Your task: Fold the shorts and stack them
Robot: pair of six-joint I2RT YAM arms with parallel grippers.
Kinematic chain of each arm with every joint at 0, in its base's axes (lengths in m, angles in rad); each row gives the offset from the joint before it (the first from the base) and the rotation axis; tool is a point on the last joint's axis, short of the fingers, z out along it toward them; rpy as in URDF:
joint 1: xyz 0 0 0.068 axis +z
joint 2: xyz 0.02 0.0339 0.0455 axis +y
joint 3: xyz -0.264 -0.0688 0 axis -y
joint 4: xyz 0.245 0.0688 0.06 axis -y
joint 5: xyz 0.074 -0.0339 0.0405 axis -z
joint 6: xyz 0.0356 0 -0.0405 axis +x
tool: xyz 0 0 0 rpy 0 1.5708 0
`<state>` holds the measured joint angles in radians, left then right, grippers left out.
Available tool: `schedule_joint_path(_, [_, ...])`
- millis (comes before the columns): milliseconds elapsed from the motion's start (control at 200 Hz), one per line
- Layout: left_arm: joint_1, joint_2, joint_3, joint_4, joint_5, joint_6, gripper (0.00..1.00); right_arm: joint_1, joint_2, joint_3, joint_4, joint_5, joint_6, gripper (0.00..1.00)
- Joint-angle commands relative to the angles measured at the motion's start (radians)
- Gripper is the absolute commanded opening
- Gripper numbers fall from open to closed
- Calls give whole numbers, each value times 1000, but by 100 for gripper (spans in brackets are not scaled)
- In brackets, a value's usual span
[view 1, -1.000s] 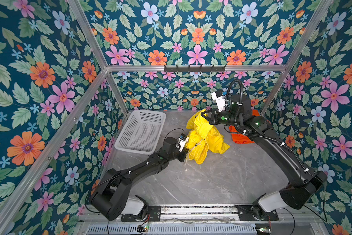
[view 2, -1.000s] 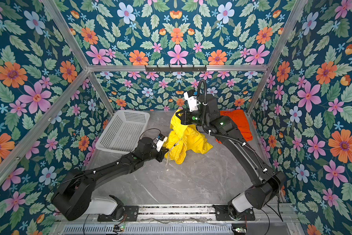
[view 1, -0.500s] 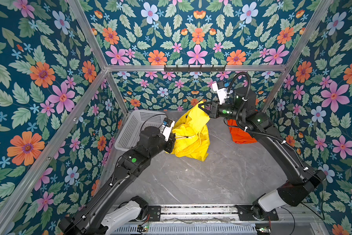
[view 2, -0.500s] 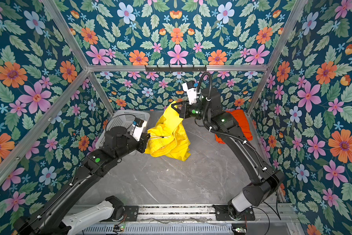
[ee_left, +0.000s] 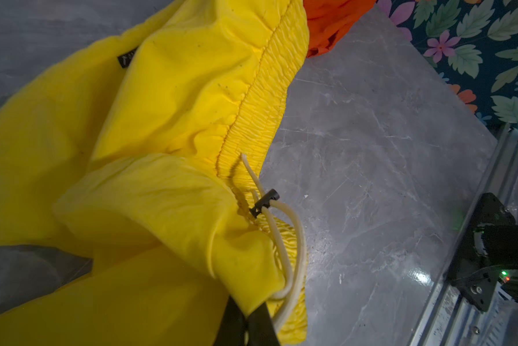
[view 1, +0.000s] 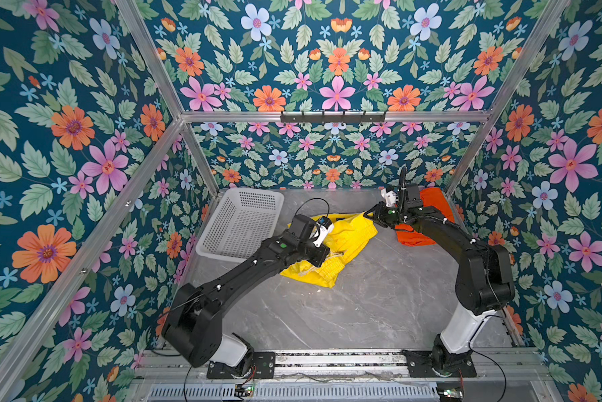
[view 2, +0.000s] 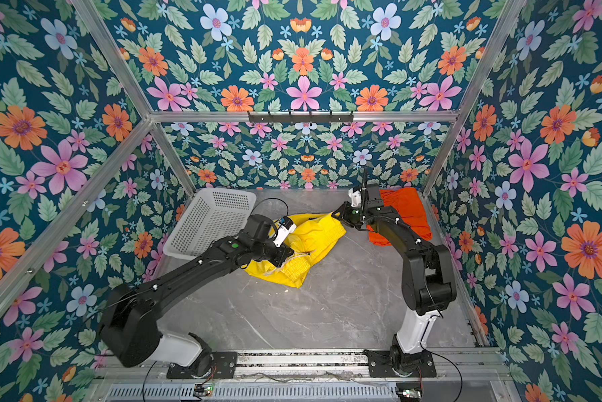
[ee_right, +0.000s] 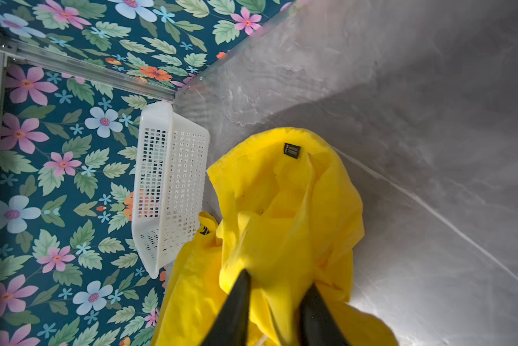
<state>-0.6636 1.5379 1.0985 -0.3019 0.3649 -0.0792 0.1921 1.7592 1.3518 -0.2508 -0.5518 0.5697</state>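
Observation:
The yellow shorts lie crumpled on the grey table in both top views, waistband toward the front. My left gripper is shut on a fold of yellow fabric beside the pale drawstring. At the far end of the yellow shorts, my right gripper has its fingers apart, with loose yellow fabric lying between them. The orange shorts lie at the back right, partly hidden behind the right arm.
A white perforated basket stands at the back left, close to the yellow shorts. Flowered walls with metal frame bars enclose the table. The arm bases sit on a rail along the front edge.
The right arm has come down, and the yellow shorts went from hanging in the air to lying on the table. The right gripper's fingers have parted; the left stays shut.

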Motion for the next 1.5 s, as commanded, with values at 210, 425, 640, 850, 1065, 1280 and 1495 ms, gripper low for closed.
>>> schedule_joint_path(210, [1, 190, 42, 155, 125, -93, 0, 4, -332, -221, -95, 143, -67, 64])
schedule_joint_path(425, [1, 239, 48, 161, 147, -115, 0, 131, -461, -420, -122, 121, -38, 64])
schedule_joint_path(640, [4, 232, 61, 175, 175, -162, 0, 329, -432, -591, 142, 126, 76, 65])
schedule_joint_path(850, [46, 249, 83, 205, 226, -282, 0, 376, -349, -721, 554, 121, 234, 65])
schedule_joint_path(1065, [99, 293, 73, 299, 298, -389, 0, 404, -238, -788, 819, 106, 438, 64])
schedule_joint_path(1280, [122, 351, 83, 348, 338, -450, 0, 438, -154, -832, 1040, 146, 630, 64])
schedule_joint_path(1495, [144, 379, 81, 362, 356, -477, 0, 470, -38, -832, 1175, 187, 733, 62])
